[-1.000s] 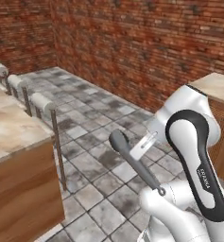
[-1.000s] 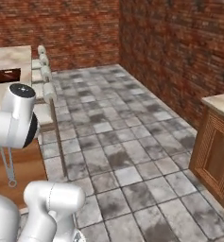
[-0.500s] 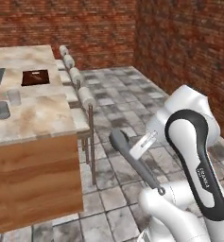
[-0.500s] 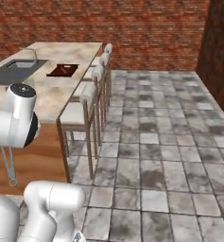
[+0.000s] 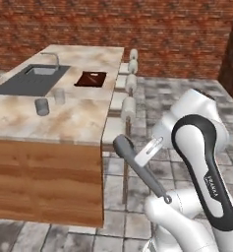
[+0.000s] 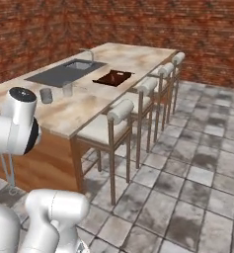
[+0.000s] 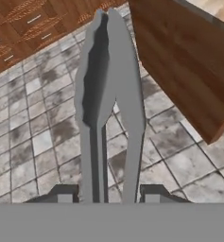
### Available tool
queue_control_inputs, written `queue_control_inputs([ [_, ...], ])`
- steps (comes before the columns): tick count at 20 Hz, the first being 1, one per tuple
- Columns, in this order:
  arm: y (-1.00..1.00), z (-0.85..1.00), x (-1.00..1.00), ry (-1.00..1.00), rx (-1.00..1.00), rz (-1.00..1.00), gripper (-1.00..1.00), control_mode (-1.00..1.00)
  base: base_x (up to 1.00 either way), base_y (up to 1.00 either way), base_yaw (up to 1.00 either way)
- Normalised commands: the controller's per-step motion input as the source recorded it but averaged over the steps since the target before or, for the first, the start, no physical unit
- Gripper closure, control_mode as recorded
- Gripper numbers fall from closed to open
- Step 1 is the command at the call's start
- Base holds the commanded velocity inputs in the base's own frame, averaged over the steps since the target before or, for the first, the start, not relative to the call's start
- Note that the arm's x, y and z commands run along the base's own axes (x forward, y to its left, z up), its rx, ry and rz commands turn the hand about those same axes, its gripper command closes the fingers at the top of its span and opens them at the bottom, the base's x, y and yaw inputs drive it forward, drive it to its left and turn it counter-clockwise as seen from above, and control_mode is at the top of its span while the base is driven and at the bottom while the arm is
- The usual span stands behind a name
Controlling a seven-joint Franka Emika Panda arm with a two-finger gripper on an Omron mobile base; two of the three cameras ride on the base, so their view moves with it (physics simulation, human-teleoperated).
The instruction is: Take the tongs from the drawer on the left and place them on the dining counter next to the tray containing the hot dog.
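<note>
The gripper (image 7: 105, 194) is closed on the tongs (image 7: 108, 94), its two dark fingertips pressed against the outer sides of the thin grey arms in the hand view; the arms run up the picture and broaden into scalloped ends over the grey tiled floor (image 7: 33, 142). In that view a wooden corner of the counter (image 7: 189, 71) stands to the upper right, and wooden cabinet fronts with short silver handles (image 7: 19, 28) lie at the upper left. In the left base view the tongs (image 5: 140, 162) hang in front of the arm, slanting from upper left to lower right, low beside the counter (image 5: 64, 123) and below its top. On the marbled top the dark brown tray (image 5: 91, 78) lies near the edge that faces the stools (image 5: 128, 109), just beside a dark grey sink panel (image 5: 32, 81) with a curved tap (image 5: 54, 58). A small slim brownish piece, the hot dog (image 5: 91, 78), lies in the tray. Two small grey cups (image 5: 42, 106) stand nearer on the counter, close together. In the right base view the tray (image 6: 113, 77) sits between the sink panel (image 6: 64, 73) and the row of stools (image 6: 121, 111). A brick wall (image 5: 137, 24) closes the room behind.
</note>
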Motion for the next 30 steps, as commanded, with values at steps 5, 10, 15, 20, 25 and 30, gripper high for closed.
queue_control_inputs([
  [5,0.00,0.00,0.00,0.00,0.00,0.00,1.00,1.00,0.73,-1.00,0.46],
  [10,0.00,0.00,0.00,0.00,0.00,0.00,1.00,1.00,0.72,-1.00,0.36],
  [15,0.00,0.00,0.00,0.00,0.00,0.00,1.00,1.00,0.58,-1.00,0.35],
  [20,0.00,0.00,0.00,0.00,0.00,0.00,1.00,1.00,0.61,-1.00,0.36],
  [25,0.00,0.00,0.00,0.00,0.00,0.00,1.00,1.00,0.63,-1.00,0.39],
  [30,0.00,0.00,0.00,0.00,0.00,0.00,1.00,1.00,0.66,-0.93,0.39],
])
